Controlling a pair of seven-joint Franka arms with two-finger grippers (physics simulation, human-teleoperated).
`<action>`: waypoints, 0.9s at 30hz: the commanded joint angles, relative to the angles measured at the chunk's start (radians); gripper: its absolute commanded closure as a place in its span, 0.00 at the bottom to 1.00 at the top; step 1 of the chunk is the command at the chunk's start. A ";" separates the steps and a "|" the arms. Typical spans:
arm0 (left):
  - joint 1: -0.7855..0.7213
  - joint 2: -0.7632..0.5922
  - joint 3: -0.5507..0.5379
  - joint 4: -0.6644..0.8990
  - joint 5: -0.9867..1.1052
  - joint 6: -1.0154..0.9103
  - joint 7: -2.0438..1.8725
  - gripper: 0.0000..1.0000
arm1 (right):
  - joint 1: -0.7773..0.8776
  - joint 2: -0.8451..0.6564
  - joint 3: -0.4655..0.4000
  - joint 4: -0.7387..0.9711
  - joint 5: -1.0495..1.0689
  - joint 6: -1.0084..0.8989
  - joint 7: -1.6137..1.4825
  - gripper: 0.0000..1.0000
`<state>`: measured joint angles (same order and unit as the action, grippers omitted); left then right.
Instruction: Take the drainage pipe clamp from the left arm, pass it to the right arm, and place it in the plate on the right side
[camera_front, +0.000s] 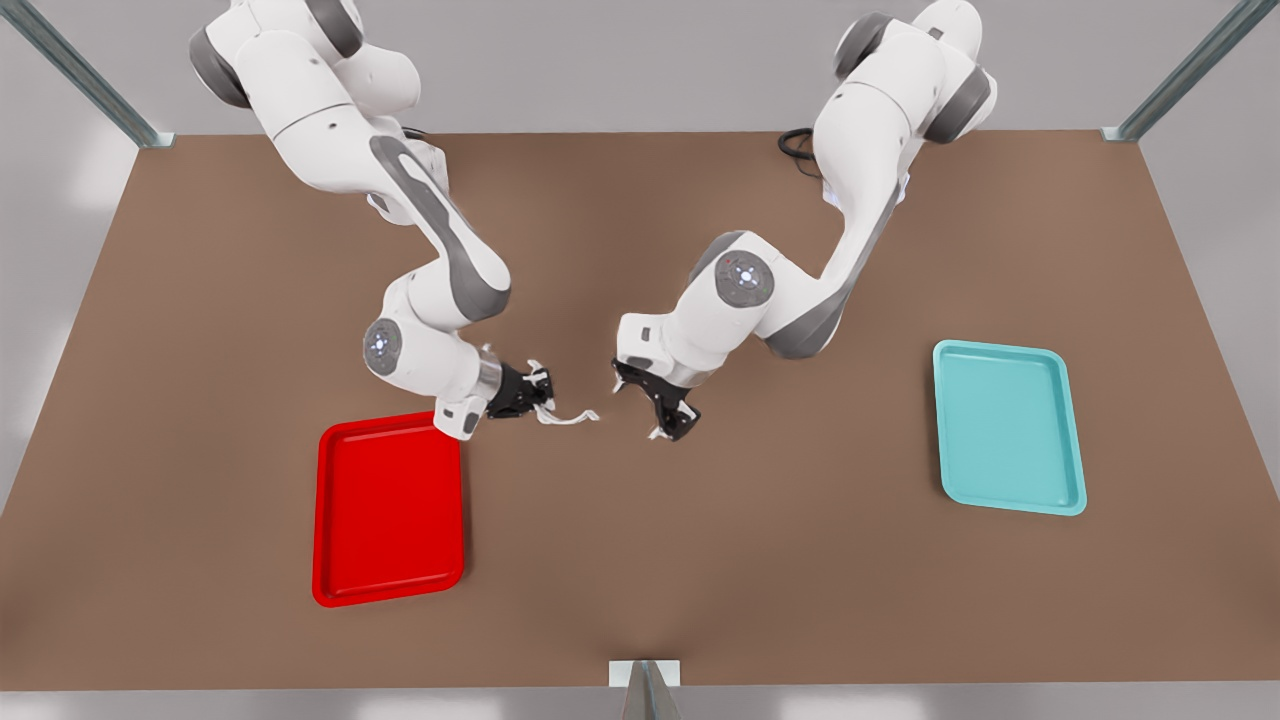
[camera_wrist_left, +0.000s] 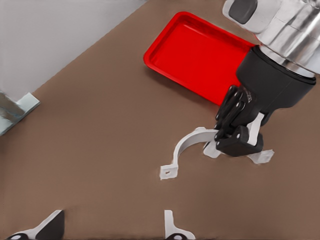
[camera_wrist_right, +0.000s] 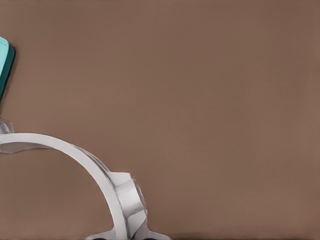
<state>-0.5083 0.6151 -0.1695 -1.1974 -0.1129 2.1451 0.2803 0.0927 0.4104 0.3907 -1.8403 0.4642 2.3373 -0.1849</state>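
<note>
Pinching the drainage pipe clamp (camera_front: 570, 417) beside the plate (camera_front: 388, 510), the right gripper (camera_front: 540, 392) shows its fingers closed on one end. From the left wrist view, the left gripper (camera_front: 668, 420) shows spread fingers (camera_wrist_left: 176, 231) facing the clamp's free tab.

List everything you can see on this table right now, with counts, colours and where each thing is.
drainage pipe clamp: one, white, mid-table, held above the table by the right gripper
red tray: one, on the table at the front view's left
teal tray: one, on the table at the front view's right
table: one, brown
cable: one, black, at the base of the arm on the front view's right
right gripper: black, shut on the clamp, beside the red tray
left gripper: black, open, facing the clamp, apart from it
</note>
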 joint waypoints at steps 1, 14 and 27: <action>0.051 -0.028 -0.001 0.012 -0.016 -0.182 0.049 0.00 | -0.025 -0.005 0.000 -0.010 -0.062 -0.004 -0.019 0.79; 0.456 -0.388 0.107 -0.129 0.200 -0.714 -0.348 0.00 | -0.329 0.054 -0.015 -0.016 -0.516 -0.018 -0.015 0.79; 0.438 -0.405 0.107 -0.179 0.185 -0.643 -0.391 0.00 | -0.337 0.211 -0.056 0.159 -0.653 -0.016 0.051 0.00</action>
<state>-0.0709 0.2126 -0.0627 -1.3751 0.0711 1.5036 0.0356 -0.2428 0.6221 0.3337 -1.6826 -0.2137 2.3251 -0.1545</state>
